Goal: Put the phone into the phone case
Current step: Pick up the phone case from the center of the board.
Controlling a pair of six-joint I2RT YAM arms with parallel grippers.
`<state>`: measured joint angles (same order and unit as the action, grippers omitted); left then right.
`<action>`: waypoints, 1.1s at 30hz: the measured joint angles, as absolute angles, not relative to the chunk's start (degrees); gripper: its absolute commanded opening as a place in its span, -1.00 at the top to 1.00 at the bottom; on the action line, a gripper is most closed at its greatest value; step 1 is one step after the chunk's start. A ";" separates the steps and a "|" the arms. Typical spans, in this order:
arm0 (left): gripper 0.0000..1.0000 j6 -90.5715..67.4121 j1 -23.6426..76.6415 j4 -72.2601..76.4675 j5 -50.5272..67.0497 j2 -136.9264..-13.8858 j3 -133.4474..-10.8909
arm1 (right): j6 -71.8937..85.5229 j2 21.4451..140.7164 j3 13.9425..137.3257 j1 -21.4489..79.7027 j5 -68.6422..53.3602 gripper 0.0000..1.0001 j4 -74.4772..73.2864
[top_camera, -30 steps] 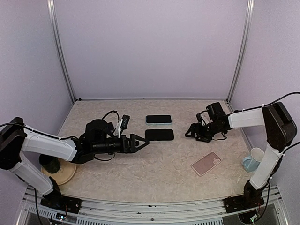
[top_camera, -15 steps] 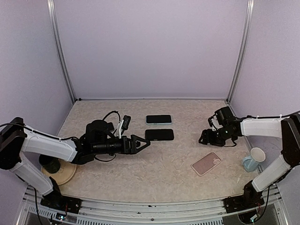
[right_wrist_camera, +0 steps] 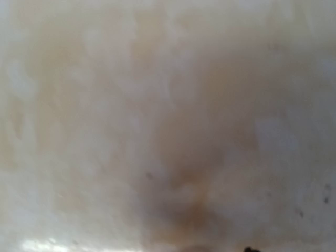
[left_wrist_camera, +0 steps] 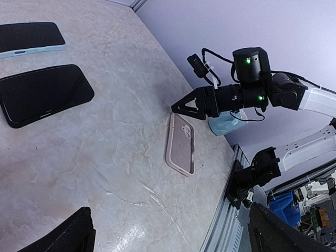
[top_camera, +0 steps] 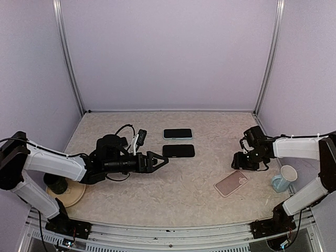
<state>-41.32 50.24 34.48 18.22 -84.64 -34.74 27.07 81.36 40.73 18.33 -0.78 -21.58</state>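
Nothing is done yet. The flat pink phone case (top_camera: pixel 231 183), lower right on the beige worktop (top_camera: pixel 184 205), lies empty. The right pincer (top_camera: pixel 236 161) is just beside it; it is partly open. The left pincer (top_camera: pixel 160 161) is spread wide and holds nothing. The bare black phone (top_camera: pixel 178 151) lies at centre, well apart from the case.
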 measured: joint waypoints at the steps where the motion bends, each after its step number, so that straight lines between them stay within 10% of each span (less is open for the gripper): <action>1: -0.98 -41.32 50.24 34.48 18.22 -84.64 -34.74 | 27.07 81.23 40.14 18.31 -0.78 -0.19 -21.54; 33: -0.98 -41.58 50.37 34.48 18.68 -85.32 -34.76 | 29.50 76.14 31.66 16.99 -3.07 0.39 -18.72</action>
<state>-41.58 50.37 34.48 18.68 -85.32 -34.76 29.50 76.14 31.66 16.99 -3.07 -18.72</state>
